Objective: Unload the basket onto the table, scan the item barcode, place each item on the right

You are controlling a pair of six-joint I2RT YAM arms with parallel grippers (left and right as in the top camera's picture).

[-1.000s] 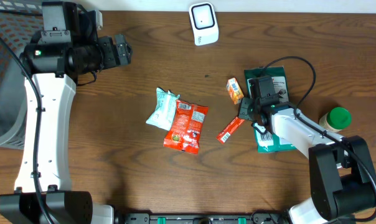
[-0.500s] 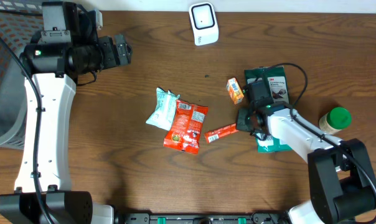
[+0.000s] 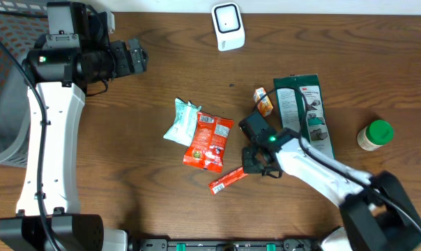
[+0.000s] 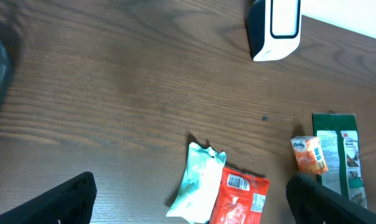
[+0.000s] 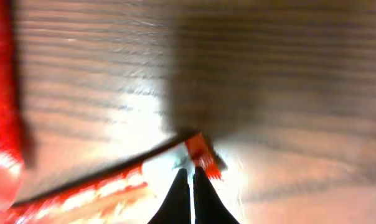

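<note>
right gripper (image 5: 189,185) pinched fully shut on crimped end of red stick packet (image 3: 227,180); looks light, floppy, slick, so hold that seal. left gripper (image 3: 138,57) wide open, empty.

— What's moving?
— My right gripper (image 3: 255,162) is sliding left and toward the table's near edge, pulling the red stick packet (image 3: 228,180) along by its end.
— And the green package (image 3: 304,115)?
— My arm is coming off it, so more of it is showing.

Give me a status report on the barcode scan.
Left gripper open, idle. Right gripper shut on red stick packet. Scanner across the table; red snack bag lies near the path.
</note>
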